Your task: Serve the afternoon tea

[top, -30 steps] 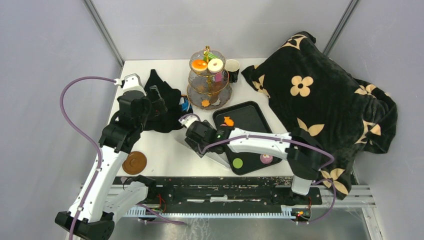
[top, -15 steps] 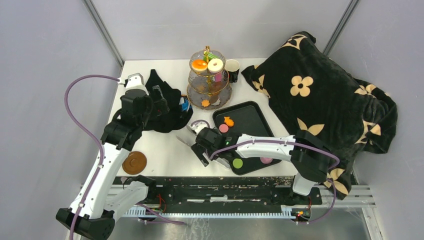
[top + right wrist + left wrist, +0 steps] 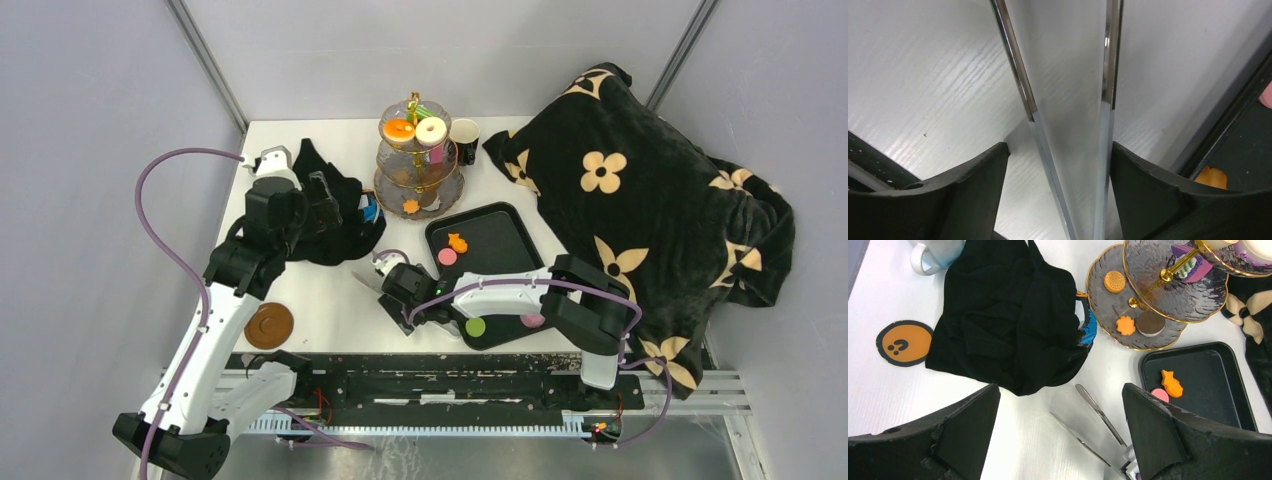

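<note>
On the bench (image 3: 320, 300), a brown coaster (image 3: 269, 325) lies well left of the black tray (image 3: 495, 232), close to the near edge. At the tray's near end sit a green disc (image 3: 475, 326) and, beside it, a pink piece (image 3: 532, 320) partly hidden by the right arm.

The right gripper (image 3: 1058, 150) is at the tray's near-left corner. Its jaws are apart and astride metal tongs (image 3: 1098, 413) lying on the bench just left of the tray. One jaw is close against a tong arm and the other shows a gap.

In the tray's far-left part lie a pink disc (image 3: 447, 256) and an orange cookie (image 3: 457, 241).

The left gripper (image 3: 1060, 387) hovers left of the tray by a black cloth (image 3: 335, 215), its jaws wide with nothing between them.

Just beyond the tray's far edge stands a tiered stand (image 3: 440, 190). An orange donut (image 3: 399, 129) and a white donut (image 3: 431, 130) sit on its top tier. The black blanket (image 3: 650, 200) lies right of the tray.
</note>
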`<act>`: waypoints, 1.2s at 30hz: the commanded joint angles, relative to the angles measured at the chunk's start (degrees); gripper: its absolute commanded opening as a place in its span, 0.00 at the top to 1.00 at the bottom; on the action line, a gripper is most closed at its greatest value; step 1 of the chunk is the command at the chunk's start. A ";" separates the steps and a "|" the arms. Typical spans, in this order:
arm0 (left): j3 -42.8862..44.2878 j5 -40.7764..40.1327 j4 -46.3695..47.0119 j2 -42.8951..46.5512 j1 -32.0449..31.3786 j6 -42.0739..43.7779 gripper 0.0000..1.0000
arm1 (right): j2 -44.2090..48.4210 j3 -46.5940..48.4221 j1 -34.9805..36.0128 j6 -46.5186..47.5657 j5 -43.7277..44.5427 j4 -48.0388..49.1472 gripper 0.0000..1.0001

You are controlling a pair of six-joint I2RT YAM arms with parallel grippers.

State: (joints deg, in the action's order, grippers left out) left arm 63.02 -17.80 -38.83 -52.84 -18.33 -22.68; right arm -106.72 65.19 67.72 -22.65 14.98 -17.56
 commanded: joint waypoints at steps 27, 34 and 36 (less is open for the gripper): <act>1.46 1.10 3.31 1.20 0.40 -2.50 0.01 | 35.22 3.68 -7.75 -9.60 1.99 -43.31 0.99; 2.79 0.85 3.79 -0.73 0.40 -1.53 0.01 | 48.60 1.37 -14.73 -23.02 5.37 -63.57 0.99; 2.81 1.37 4.08 -1.17 0.40 -1.24 0.01 | 50.69 1.32 -14.90 -27.62 6.22 -68.41 0.99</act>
State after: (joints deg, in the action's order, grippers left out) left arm 63.16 -17.43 -38.35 -53.41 -18.33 -22.70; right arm -59.88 66.81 54.33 -38.89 18.06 -71.33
